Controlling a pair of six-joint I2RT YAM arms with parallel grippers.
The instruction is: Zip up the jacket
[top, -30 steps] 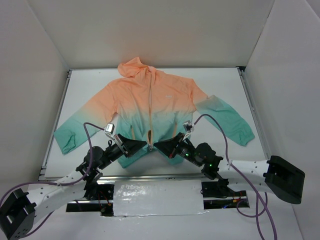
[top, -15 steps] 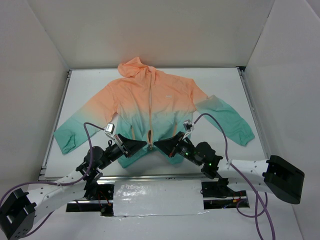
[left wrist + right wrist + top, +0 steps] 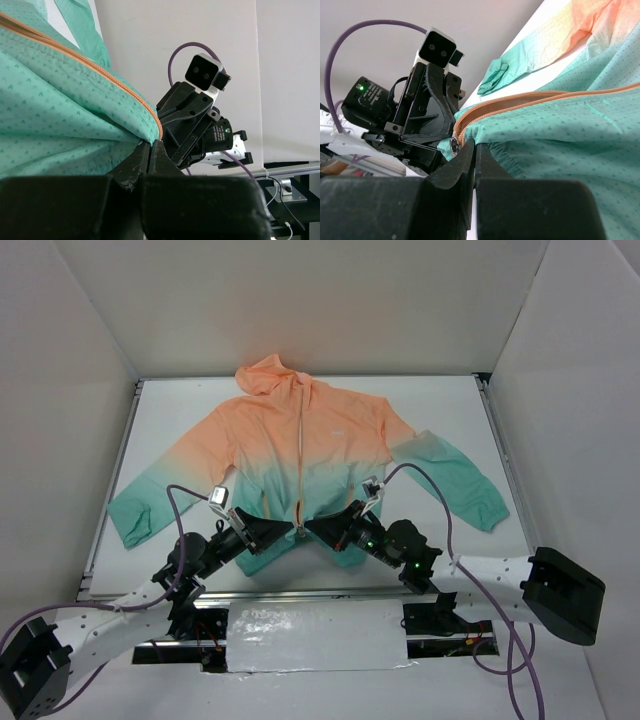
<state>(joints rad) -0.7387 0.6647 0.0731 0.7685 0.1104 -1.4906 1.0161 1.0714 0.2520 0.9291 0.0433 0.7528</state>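
Fingers [image 3: 136, 161] of the left gripper [image 3: 284, 531] are pinched fully together on the teal hem of the jacket [image 3: 300, 445], just left of the zipper [image 3: 299, 455] foot, and the right gripper [image 3: 318, 530] is likewise clamped tight on the hem opposite. The jacket lies on the worktop [image 3: 440, 400] with its lower front held up, hood away from the arms, sleeves spread. Thin, light, slippery fabric by the look of it: likely to bunch and slide, so the hem wants holding taut right beside the teeth. 1 small white chest mark [image 3: 338, 433], too tiny to read.
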